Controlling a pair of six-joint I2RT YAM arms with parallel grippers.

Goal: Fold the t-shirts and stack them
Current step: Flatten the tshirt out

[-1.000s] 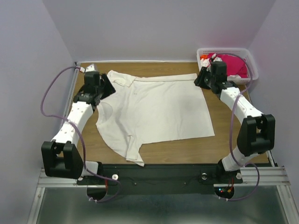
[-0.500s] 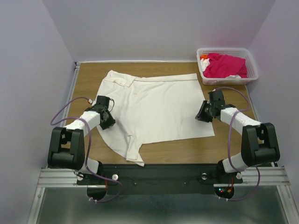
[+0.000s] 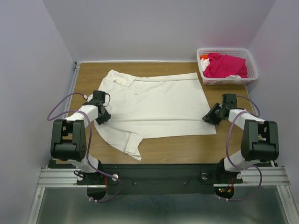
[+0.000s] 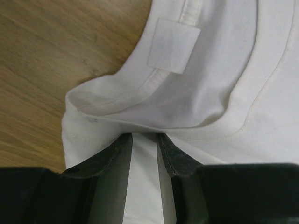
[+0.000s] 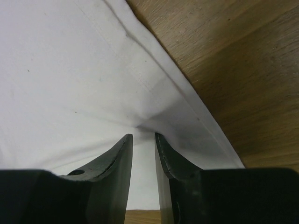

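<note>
The large off-white t-shirt [image 3: 159,102] lies spread flat on the wooden table [image 3: 86,81], collar to the left and one sleeve hanging toward the near edge. My left gripper [image 3: 103,116] is low at the shirt's left side, shut on cloth just below the collar. In the left wrist view [image 4: 145,136] the cloth [image 4: 210,70] bunches at the tips, near a white label [image 4: 173,46]. My right gripper [image 3: 210,116] is shut on the shirt's right hem; it also shows in the right wrist view [image 5: 143,136], with the hem [image 5: 70,70]. The magenta-pink t-shirt [image 3: 224,65] lies crumpled in the basket.
The white lattice basket [image 3: 227,49] stands at the far right corner and also holds something orange. Bare wood [image 5: 243,70] shows to the right of the hem and along the table's near edge [image 3: 187,147]. Purple-grey walls close in three sides.
Both grippers have come from the shirt's far corners down to its left and right sides and closed on the cloth. The shirt now has a long crease running across it between the grippers.
</note>
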